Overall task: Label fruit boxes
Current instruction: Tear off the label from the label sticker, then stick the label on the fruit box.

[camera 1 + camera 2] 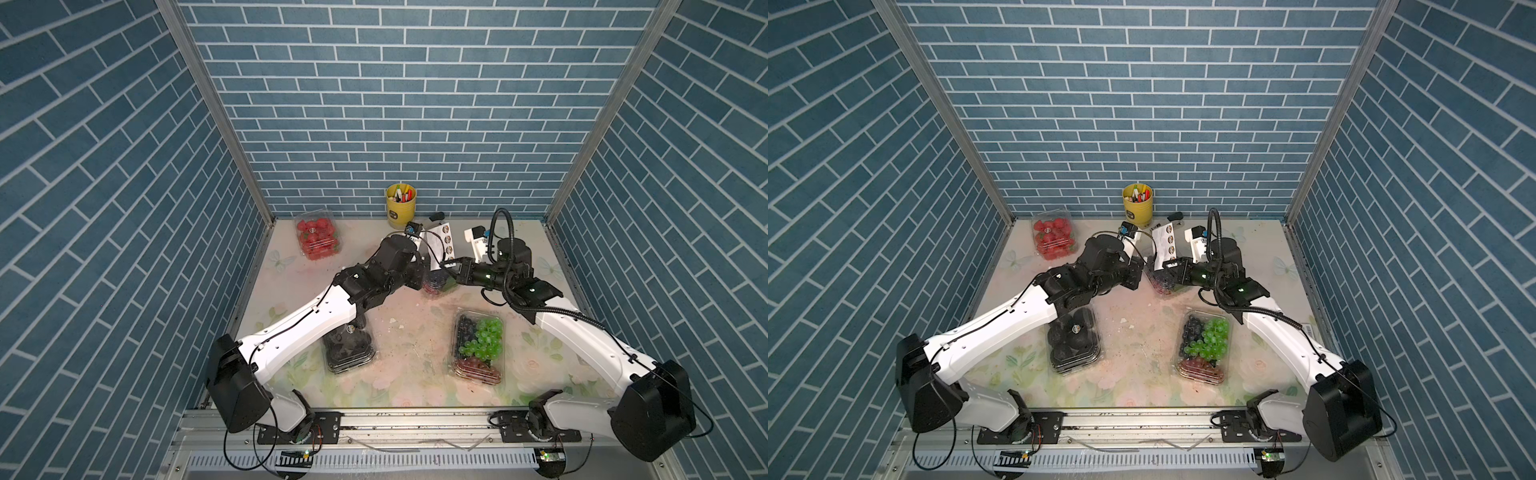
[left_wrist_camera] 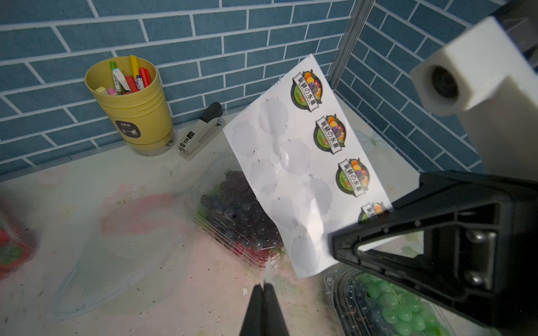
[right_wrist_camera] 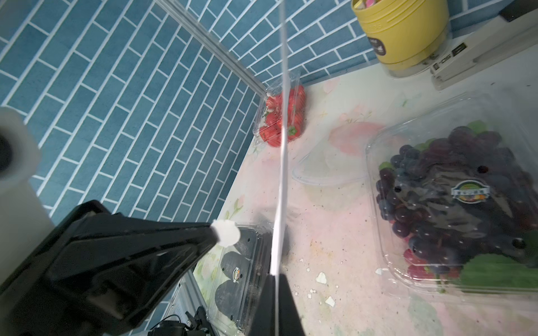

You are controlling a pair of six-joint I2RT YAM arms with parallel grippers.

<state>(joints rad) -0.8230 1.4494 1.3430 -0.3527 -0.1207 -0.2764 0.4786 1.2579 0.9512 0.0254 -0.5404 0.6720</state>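
Four clear fruit boxes lie on the table: strawberries (image 1: 316, 239) at the back left, black fruits (image 1: 349, 349) under my left arm, mixed grapes (image 1: 478, 349) at the front right, and dark purple grapes (image 3: 454, 197) in the middle. The purple-grape box carries a round sticker (image 3: 470, 190). My right gripper (image 3: 276, 276) is shut on the lower edge of the white sticker sheet (image 2: 302, 174) and holds it upright above the purple grapes. Close beside the sheet, my left gripper (image 2: 263, 286) is shut, with a small white sticker (image 3: 226, 232) pinched at its tip.
A yellow pen cup (image 1: 401, 205) and a stapler (image 2: 201, 131) stand at the back wall. A pale shape is printed on the table left of the purple grapes. Small paper scraps (image 3: 321, 277) dot the table. Blue brick walls close in three sides.
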